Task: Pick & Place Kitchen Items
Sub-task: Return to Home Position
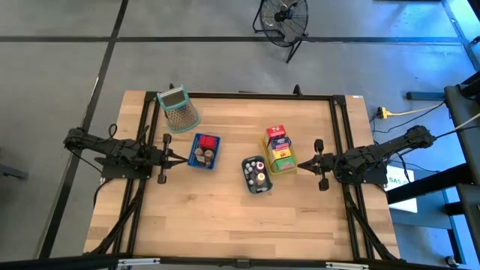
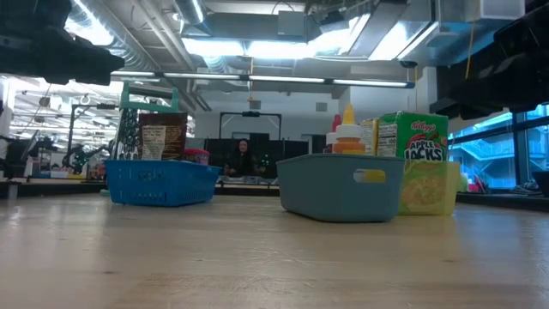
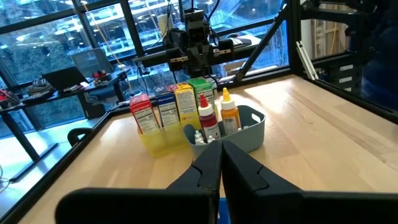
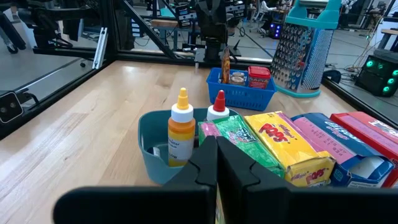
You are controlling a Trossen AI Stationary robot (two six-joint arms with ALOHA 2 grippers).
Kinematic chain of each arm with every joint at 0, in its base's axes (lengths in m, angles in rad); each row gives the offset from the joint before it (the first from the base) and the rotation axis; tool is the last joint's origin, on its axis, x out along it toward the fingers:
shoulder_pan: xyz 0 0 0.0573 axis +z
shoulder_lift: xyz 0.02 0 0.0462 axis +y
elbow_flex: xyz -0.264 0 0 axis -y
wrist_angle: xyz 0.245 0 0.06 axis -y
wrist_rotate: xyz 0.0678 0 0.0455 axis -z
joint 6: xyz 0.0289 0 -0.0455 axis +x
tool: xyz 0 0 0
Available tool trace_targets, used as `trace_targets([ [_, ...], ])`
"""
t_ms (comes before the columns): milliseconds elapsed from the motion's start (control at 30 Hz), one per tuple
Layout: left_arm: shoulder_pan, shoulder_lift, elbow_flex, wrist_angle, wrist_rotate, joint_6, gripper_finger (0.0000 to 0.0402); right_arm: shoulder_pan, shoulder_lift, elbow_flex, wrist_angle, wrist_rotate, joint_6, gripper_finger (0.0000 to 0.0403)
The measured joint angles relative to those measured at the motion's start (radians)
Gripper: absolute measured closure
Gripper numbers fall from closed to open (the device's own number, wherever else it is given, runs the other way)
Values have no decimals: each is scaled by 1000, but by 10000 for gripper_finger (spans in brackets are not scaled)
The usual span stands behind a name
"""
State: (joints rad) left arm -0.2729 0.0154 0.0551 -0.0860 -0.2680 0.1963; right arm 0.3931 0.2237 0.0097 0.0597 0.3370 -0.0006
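Note:
Four cartons, red (image 4: 367, 127), blue-purple (image 4: 326, 137), yellow (image 4: 283, 146) and green (image 4: 242, 140), stand side by side in a yellow tray (image 1: 279, 159). A red-capped bottle (image 4: 219, 107) and an orange bottle (image 4: 180, 134) stand in the grey-blue tray (image 1: 256, 175). The blue tray (image 1: 204, 151) holds a red carton (image 4: 259, 76) and small round pieces. My left gripper (image 1: 182, 158) is shut just left of the blue tray. My right gripper (image 1: 300, 166) is shut just right of the yellow tray. Both point level toward the table's middle and hold nothing.
A green-rimmed metal grater (image 1: 178, 109) stands upright at the far left, behind the blue tray. A black frame (image 1: 341, 135) runs along the table's far, left and right sides. Bare wood lies along the near half of the table (image 1: 240, 225).

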Motion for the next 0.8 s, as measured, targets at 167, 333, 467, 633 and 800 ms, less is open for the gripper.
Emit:
trace_targets([
  [167,0,0,0,0,0,0,397,0,0,0,0,0,0,400],
  [333,0,0,0,0,0,0,395,0,0,0,0,0,0,400],
  [467,0,0,0,0,0,0,394,0,0,0,0,1,0,400],
  [633,0,0,0,0,0,0,398,0,0,0,0,1,0,400],
  [800,0,0,0,0,0,0,394,0,0,0,0,1,0,400],
])
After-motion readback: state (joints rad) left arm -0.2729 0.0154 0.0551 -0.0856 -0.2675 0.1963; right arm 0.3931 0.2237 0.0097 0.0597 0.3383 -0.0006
